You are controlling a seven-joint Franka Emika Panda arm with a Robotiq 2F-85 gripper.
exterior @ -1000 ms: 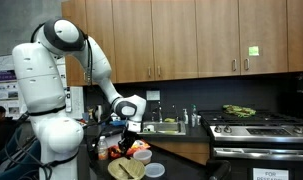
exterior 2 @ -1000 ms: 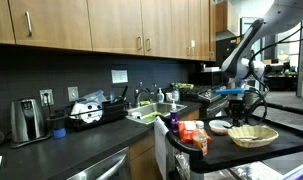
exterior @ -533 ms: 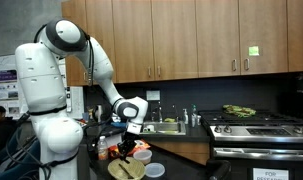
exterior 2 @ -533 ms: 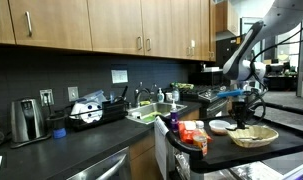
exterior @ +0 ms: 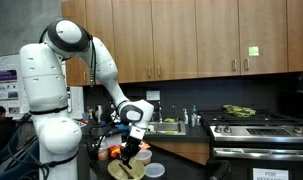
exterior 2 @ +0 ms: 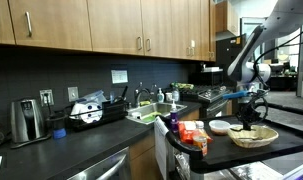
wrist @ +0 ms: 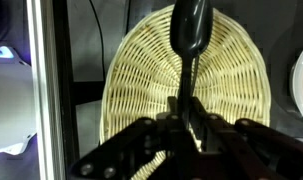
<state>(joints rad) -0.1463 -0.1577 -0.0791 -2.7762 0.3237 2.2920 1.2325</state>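
- We see the end effector [wrist: 187, 118] clenched on the spoon [wrist: 191, 35] handle, with the head pointing to 12 o'clock.
- The spoon hangs over the basket [wrist: 141, 90], seemingly gripped low so the head reaches out.

Bulky white arm [exterior: 53, 75] with black joints, dark pincer [exterior: 132, 150].

One woven basket [wrist: 141, 90] fills the centre of the wrist view. One dark spoon [wrist: 189, 35] sits at upper centre, and one gripper [wrist: 188, 108] at the bottom. In an exterior view, one white bowl [exterior: 142, 155] at lower centre, seemingly a second bowl [exterior: 155, 170] beside it. One kettle [exterior 2: 27, 120] lower left; one stove [exterior: 259, 125] lower right.
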